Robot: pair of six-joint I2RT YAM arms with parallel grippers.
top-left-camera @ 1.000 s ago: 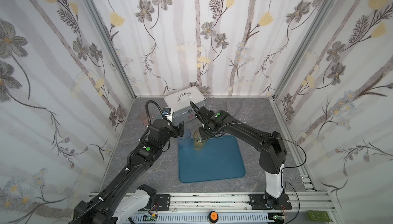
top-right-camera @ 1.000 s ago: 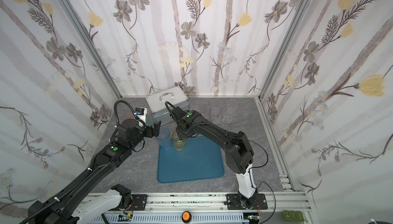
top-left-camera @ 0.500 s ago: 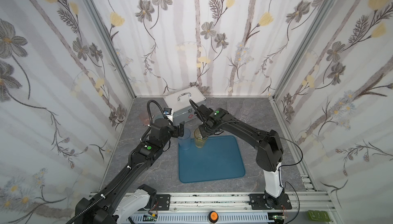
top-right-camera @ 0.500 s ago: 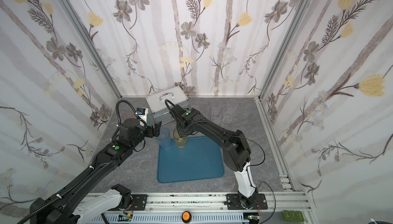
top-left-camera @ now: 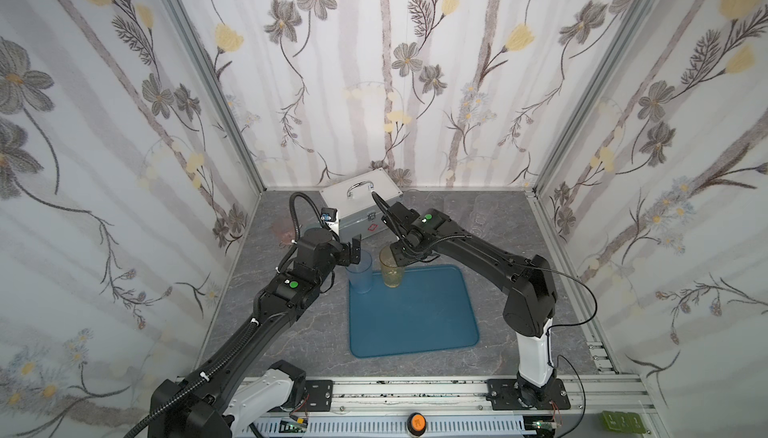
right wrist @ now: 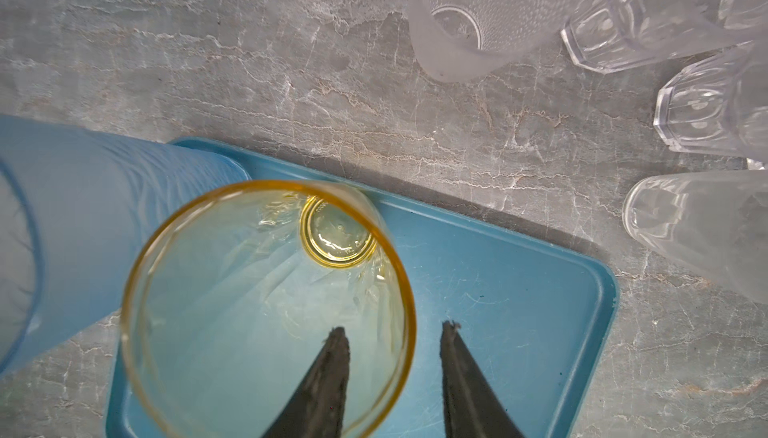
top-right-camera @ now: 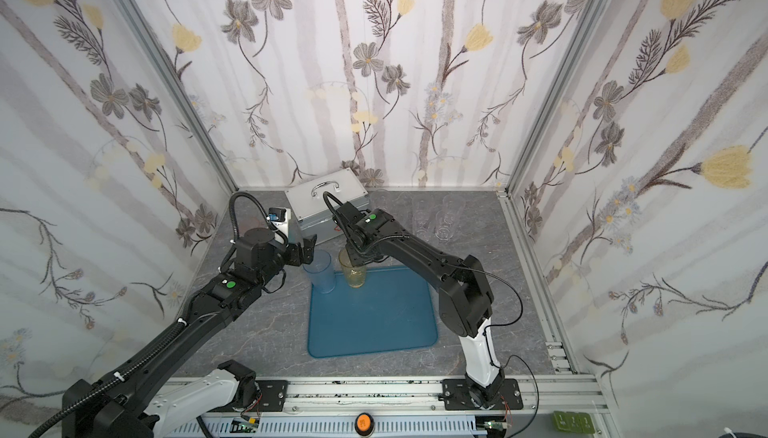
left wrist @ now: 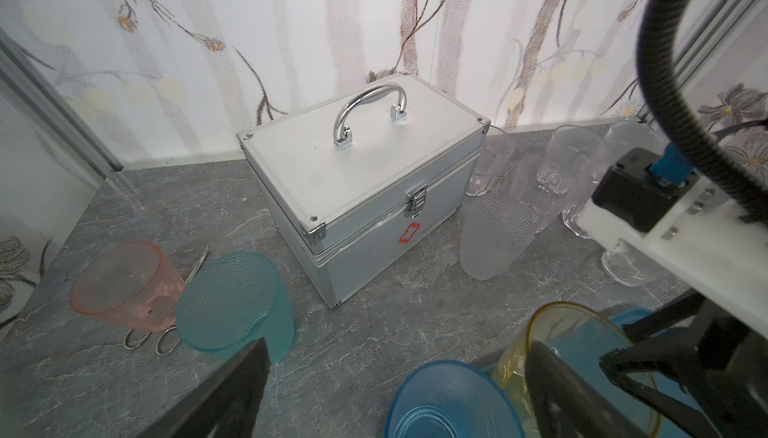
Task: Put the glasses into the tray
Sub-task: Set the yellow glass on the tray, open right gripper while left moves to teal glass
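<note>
Tumbler of transparent yellow plastic [top-left-camera: 391,271] stands upright in flat teal plastic tray [top-left-camera: 415,323], near its far edge; right gripper [right wrist: 392,328] straddles its rim, fingers parted, seemingly not pinching. Left gripper [left wrist: 399,344] gapes wide, empty.

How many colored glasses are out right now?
4. Blue glass and yellow glass stand together at the tray's far left corner; teal glass and pink glass sit on the table left of the case. Others may be hidden.

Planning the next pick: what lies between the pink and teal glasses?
Metal scissors lie between the pink glass and the teal glass, partly hidden by them; the left wrist view shows this.
</note>
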